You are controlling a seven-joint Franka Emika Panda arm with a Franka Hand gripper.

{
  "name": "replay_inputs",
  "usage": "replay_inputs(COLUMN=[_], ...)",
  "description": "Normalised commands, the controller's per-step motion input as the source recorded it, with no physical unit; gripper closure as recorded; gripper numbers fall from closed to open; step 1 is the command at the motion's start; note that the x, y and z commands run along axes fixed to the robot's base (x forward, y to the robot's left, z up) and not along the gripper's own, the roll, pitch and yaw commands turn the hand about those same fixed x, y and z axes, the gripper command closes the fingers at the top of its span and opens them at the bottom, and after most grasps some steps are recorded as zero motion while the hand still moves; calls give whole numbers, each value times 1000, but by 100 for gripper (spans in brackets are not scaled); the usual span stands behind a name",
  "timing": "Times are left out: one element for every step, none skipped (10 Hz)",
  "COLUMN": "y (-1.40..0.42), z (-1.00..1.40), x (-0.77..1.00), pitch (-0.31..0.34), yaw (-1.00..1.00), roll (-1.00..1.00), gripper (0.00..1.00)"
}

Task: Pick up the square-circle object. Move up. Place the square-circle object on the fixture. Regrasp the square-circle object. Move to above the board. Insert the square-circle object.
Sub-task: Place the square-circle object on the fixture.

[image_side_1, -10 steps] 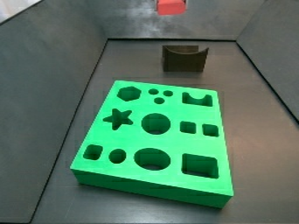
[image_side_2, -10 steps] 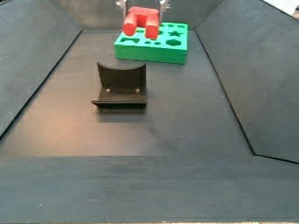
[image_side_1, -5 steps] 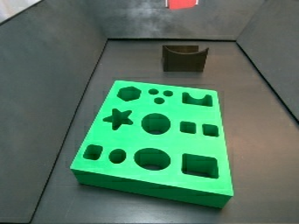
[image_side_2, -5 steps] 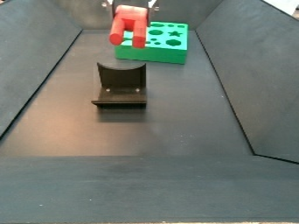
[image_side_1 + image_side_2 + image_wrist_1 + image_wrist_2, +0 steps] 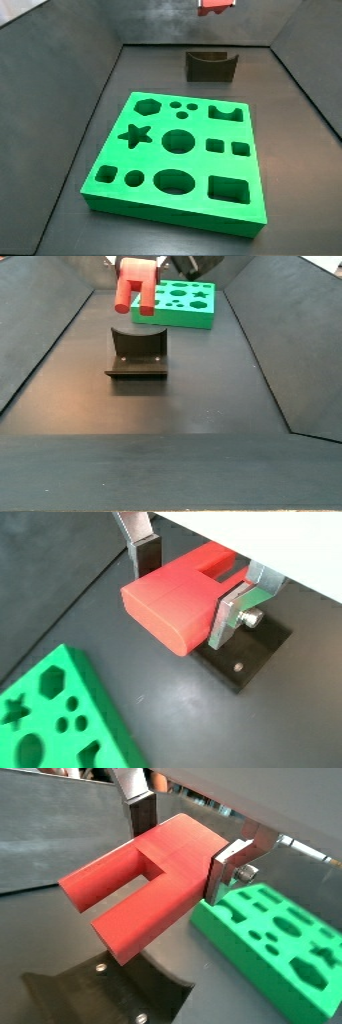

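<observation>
My gripper [image 5: 187,584] is shut on the red square-circle object [image 5: 171,600] and holds it in the air above the dark fixture [image 5: 136,353]. The piece also shows in a wrist view [image 5: 140,883], with its notched end pointing away from the fingers. In a side view the red piece [image 5: 134,284] hangs just over the fixture's U-shaped notch, apart from it. In a side view only a bit of the piece [image 5: 214,5] shows at the top edge, above the fixture [image 5: 210,65]. The green board [image 5: 178,161] lies flat on the floor, with its cut-out holes.
Dark sloping walls [image 5: 47,346] close in the floor on both sides. The board also shows behind the fixture in a side view [image 5: 183,306] and in both wrist views [image 5: 60,722] [image 5: 274,938].
My gripper has moved the red piece a little sideways and turned it a bit, and it now hangs above the fixture's notch.
</observation>
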Motion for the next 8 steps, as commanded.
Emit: replay_inputs(y=[49,43,27,133,141,141,135,140], z=[-12,-15,-10,-1000,-1000,-1000,-1000,-1000], x=[70,69,68,131,138,152,174,185], pitch=[66,47,40,254,252,276,256,210], yaw=[-115,-111,-102,-50,-68,-113,-168,-202], roll=[-547,-366,-243,-1000,-1000,-1000,-856,-692], gripper=[100,100,100,100,100,100,100,100])
